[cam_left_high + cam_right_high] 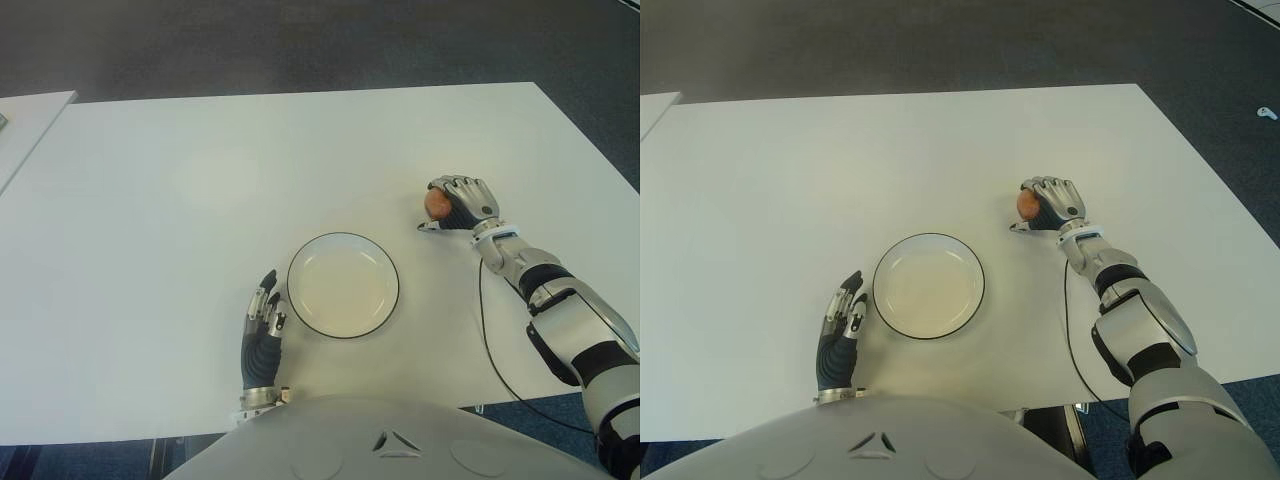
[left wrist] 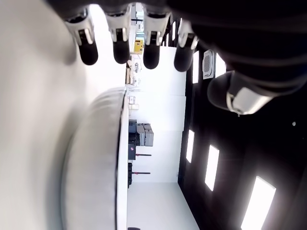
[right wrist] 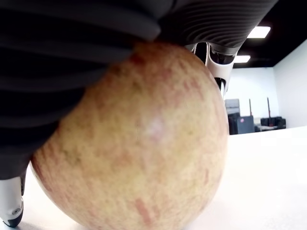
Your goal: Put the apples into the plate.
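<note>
On a white table (image 1: 150,200) over dark carpet (image 1: 300,40), I see my left hand (image 1: 262,335), fingers relaxed and empty, just left of the one empty plate (image 1: 343,285); to its right, my right hand (image 1: 462,204) grips the single apple (image 1: 436,203) at the tabletop.

Reddish-yellow apple, cream plate, white table

The apple (image 3: 139,143) was yellow with red streaks and blotches, reddish-orange from the head views. The plate (image 1: 343,285) was cream-white with a thin dark rim line. The table (image 1: 200,180) was plain white; the floor (image 1: 300,45) beyond its far edge was dark grey. Each robot hand, right (image 1: 460,203) and left (image 1: 263,330), was black and grey with silver fingers, and a black cable (image 1: 490,350) crossed the table near its right front corner.
</note>
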Robot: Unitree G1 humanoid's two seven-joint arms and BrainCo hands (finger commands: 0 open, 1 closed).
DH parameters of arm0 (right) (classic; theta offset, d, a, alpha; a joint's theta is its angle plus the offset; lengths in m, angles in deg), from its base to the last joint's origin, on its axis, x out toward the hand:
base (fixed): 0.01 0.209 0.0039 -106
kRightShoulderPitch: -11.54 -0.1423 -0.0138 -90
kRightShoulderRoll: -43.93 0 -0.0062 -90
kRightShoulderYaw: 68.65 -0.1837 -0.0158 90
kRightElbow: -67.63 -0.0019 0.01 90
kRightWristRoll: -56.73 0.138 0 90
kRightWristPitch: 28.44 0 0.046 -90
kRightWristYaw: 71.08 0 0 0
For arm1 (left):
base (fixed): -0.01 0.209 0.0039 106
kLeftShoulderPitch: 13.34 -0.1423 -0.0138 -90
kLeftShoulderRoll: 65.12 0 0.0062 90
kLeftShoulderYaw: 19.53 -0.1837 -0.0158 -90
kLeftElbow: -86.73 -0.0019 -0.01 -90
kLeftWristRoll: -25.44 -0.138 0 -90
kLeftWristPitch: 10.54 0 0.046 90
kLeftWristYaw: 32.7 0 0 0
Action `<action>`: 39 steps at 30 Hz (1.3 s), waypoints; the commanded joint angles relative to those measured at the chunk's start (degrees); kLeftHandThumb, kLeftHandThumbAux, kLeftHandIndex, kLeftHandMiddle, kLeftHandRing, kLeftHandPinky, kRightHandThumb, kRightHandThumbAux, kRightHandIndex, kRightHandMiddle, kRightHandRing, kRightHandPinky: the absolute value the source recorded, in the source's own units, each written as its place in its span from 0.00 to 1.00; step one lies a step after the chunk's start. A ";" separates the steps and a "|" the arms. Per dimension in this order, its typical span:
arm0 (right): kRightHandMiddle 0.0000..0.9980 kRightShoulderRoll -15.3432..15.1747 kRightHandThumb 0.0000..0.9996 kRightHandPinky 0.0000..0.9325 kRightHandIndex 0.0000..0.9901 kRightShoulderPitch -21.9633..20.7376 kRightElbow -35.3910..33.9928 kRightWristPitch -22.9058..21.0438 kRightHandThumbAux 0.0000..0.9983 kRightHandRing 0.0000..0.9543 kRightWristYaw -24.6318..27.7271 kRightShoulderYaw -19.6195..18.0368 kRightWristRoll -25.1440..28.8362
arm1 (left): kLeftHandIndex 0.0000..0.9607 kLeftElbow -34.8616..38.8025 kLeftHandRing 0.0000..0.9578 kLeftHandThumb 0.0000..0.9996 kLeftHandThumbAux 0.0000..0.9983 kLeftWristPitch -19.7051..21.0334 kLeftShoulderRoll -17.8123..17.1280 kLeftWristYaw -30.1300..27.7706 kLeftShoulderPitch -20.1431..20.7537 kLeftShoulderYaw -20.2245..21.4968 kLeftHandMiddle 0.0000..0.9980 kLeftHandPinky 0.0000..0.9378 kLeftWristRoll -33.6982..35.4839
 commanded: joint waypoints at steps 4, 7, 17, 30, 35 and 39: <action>0.72 1.62 0.69 0.69 0.44 3.69 1.80 1.52 0.72 0.74 3.66 1.79 -1.45 | 0.16 0.27 0.10 0.08 0.42 2.73 1.97 0.59 -1.64 -0.31 0.12 0.15 -0.28; 0.73 1.51 0.69 0.70 0.44 3.69 1.74 2.12 0.72 0.76 3.42 1.87 -1.46 | 0.16 0.68 0.10 0.07 0.44 3.12 1.63 0.39 -1.80 -0.37 0.12 0.16 -0.36; 0.75 1.27 0.70 0.70 0.44 3.43 1.91 2.33 0.72 0.77 3.99 1.76 -1.34 | 0.15 1.07 0.13 0.07 0.45 3.67 1.70 0.46 -2.02 -0.44 0.13 0.19 -0.13; 0.77 1.37 0.70 0.72 0.44 0.89 2.10 2.26 0.72 0.80 5.42 0.69 -0.33 | 0.15 2.43 0.14 0.08 0.45 4.84 1.81 0.04 -2.35 -0.80 0.14 0.19 0.61; 0.77 1.03 0.71 0.72 0.44 -1.76 1.59 2.92 0.72 0.80 6.46 -0.76 0.87 | 0.15 2.63 0.14 0.09 0.45 5.12 1.89 -0.13 -2.32 -0.89 0.13 0.19 0.96; 0.77 0.41 0.71 0.74 0.44 -3.29 0.69 4.44 0.71 0.81 6.55 -1.80 1.50 | 0.15 2.55 0.13 0.09 0.45 5.13 2.00 0.08 -2.21 -0.87 0.13 0.18 0.79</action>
